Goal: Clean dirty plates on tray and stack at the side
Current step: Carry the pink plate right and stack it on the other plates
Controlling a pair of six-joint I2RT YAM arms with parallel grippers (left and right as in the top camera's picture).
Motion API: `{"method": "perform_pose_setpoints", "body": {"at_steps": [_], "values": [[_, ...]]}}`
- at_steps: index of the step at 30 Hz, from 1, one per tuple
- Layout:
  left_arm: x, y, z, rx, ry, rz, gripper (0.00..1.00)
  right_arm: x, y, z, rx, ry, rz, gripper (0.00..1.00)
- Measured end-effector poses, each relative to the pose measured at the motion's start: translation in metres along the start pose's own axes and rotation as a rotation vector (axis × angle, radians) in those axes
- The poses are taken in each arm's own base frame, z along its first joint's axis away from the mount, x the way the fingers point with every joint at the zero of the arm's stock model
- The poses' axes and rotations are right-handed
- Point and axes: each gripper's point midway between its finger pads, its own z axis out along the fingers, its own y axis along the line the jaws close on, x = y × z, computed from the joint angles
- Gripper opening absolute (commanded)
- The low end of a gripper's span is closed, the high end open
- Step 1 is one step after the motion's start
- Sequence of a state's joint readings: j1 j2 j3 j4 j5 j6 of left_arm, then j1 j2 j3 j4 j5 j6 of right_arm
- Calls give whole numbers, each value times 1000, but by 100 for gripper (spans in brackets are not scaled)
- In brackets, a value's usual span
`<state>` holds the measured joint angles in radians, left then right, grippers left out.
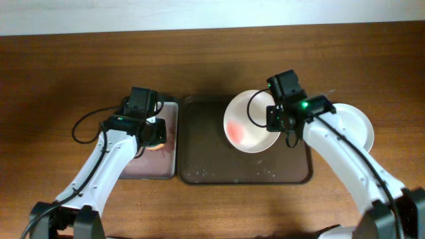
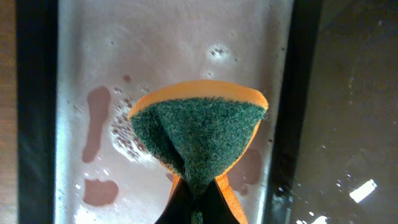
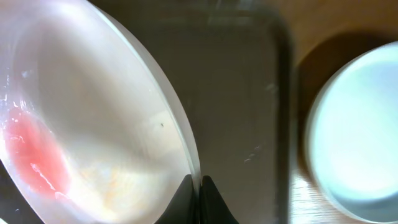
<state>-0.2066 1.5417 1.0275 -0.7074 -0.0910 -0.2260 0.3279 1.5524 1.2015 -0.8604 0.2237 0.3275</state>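
My right gripper [image 1: 277,119] is shut on the rim of a pinkish-white plate [image 1: 249,123] and holds it tilted above the dark brown tray [image 1: 199,159]. The plate bears a red smear [image 3: 34,152], and the fingers pinch its edge [image 3: 198,186]. A pale greenish-white plate [image 1: 355,126] lies on the wood tabletop right of the tray; it also shows in the right wrist view [image 3: 357,137]. My left gripper [image 1: 154,133] is shut on a folded orange and green sponge [image 2: 199,130] above the smaller tray with the pinkish bottom [image 2: 93,74].
The smaller tray [image 1: 153,169] sits left of the large tray and holds wet patches and foam [image 2: 124,134]. Droplets lie along the large tray's front edge [image 1: 259,174]. A black cable [image 1: 86,123] loops left of the left arm.
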Motion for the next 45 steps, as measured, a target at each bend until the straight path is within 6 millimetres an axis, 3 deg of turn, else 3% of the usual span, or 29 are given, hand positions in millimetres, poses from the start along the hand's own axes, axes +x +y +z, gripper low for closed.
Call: {"method": "perform_pose_setpoints", "body": {"at_steps": [4,8,12,13,14,16,17,24,25,26,27,31,32,37,40,42,43,44,45], "values": [[-2,-1,17,4,11,72,0,-14,-5,-31,188,-159,-112,4],[9,-2,49,-5,83,103,0,-21,-4,-48,336,-254,-191,4],[10,-3,66,-6,94,112,0,-26,-1,-64,440,-333,-239,4],[10,-3,66,-6,94,115,17,-27,-1,-67,456,-346,-244,4],[10,-3,66,-6,93,120,46,-28,-1,-70,473,-360,-250,4],[9,-4,66,-5,90,130,58,-29,-2,-73,494,-372,-252,4],[8,-4,66,-4,84,133,59,-30,-3,-73,502,-375,-251,4],[-11,-8,68,9,7,130,54,-32,-4,-75,513,-389,-243,4],[-13,-9,72,10,-1,130,37,-33,-4,-75,513,-391,-242,4],[-11,-9,78,8,10,130,8,-33,-4,-75,513,-391,-242,4],[-9,-10,85,10,19,131,0,-33,-4,-75,513,-391,-242,4],[-15,-11,86,10,-5,132,0,-33,-4,-75,513,-391,-243,4],[-15,-9,85,-1,-4,132,46,-33,-4,-75,513,-391,-242,4],[-11,-4,77,-30,55,139,55,-33,-4,-75,513,-391,-243,4],[20,-2,72,-18,190,149,52,-32,-5,-75,514,-389,-244,4],[28,-2,70,-11,224,150,40,-32,-5,-75,514,-389,-244,4],[31,-2,70,-9,234,153,27,-32,-5,-75,514,-388,-245,4],[33,-2,69,-8,244,154,4,-32,-5,-75,514,-388,-244,4],[34,-2,69,-7,248,153,0,-32,-5,-75,514,-388,-245,4]]}}
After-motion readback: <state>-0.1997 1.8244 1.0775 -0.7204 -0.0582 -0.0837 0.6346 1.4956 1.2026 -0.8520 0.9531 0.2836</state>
